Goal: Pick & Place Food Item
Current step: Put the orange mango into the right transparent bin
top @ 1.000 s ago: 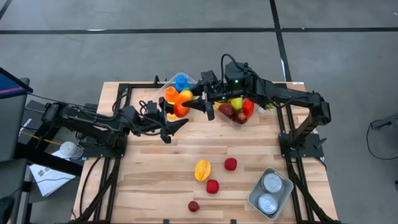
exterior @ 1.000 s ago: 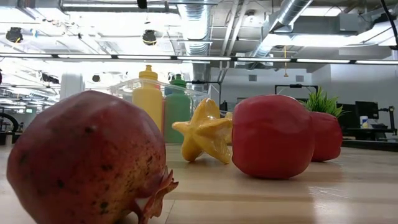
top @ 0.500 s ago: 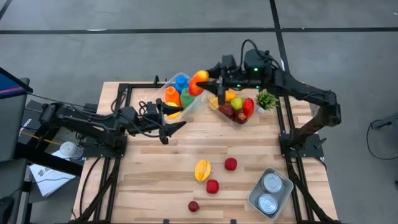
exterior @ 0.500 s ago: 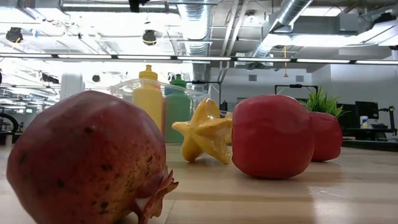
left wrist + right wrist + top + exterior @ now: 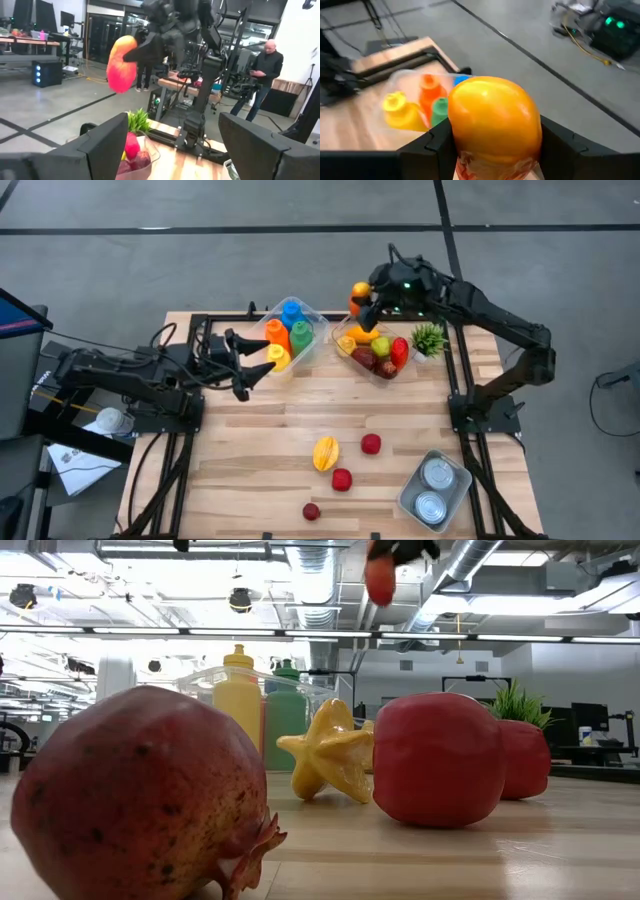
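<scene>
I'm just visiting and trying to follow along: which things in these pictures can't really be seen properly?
- Mango: in the right wrist view the right gripper holding it hides its underside.
- Bottle bin: blurred there; a blue bottle sits behind the mango.
- Fruit bin: low view, blocked by the apple.
- Cans: labels too small, high view.

Pale planked wood, matt, for the table (image 5: 250, 460). Clear glossy plastic for the bottle bin (image 5: 312, 312). Smooth, shiny orange-yellow skin on the mango (image 5: 492, 117). Speckled, dull rind on the near pomegranate (image 5: 135, 795). Bright metal on the cans (image 5: 437, 473).
</scene>
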Controlling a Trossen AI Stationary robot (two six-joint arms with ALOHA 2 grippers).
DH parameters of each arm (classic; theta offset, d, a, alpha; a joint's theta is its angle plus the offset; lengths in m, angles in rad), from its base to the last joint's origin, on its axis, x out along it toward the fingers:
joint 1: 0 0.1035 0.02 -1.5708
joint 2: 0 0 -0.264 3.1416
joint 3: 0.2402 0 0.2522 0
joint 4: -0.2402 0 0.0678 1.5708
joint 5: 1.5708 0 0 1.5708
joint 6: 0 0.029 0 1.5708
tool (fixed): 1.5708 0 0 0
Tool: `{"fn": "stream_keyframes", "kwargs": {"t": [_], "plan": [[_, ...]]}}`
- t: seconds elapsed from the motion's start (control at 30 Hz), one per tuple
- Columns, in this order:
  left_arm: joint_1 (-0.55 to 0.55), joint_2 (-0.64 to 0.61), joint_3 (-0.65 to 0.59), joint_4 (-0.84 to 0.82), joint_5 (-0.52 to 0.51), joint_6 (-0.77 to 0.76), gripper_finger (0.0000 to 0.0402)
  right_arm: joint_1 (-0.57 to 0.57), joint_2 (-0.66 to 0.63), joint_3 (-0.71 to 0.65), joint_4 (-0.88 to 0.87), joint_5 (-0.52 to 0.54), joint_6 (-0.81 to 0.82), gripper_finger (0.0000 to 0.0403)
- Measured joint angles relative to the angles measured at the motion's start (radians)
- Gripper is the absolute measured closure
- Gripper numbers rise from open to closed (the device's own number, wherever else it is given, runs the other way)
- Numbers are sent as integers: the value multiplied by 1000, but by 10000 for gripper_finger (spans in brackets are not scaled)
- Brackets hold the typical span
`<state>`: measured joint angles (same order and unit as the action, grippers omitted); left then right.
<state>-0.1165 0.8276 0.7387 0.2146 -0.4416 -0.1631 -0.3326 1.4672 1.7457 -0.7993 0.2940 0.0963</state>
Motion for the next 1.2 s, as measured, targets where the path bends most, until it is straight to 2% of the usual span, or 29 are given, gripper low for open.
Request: {"fn": "stream_keyframes", "kwargs": {"t": [0.27,0.43,0.8,1.0,1.2], "plan": [[0,-41,-1,-66,-4,0,101,-102,89,-88,-34,-37,8,197],[0,-49,-1,-113,-4,-2,101,-158,200,-129,-47,-87,8,196],[0,-49,-1,-127,-3,-24,101,-214,440,-154,-165,-81,-31,193],[0,-49,-1,-126,-3,-24,101,-221,471,-157,-178,-80,-92,179],[0,-48,-1,-125,-3,-28,101,-218,461,-147,-169,-90,-124,136]]}}
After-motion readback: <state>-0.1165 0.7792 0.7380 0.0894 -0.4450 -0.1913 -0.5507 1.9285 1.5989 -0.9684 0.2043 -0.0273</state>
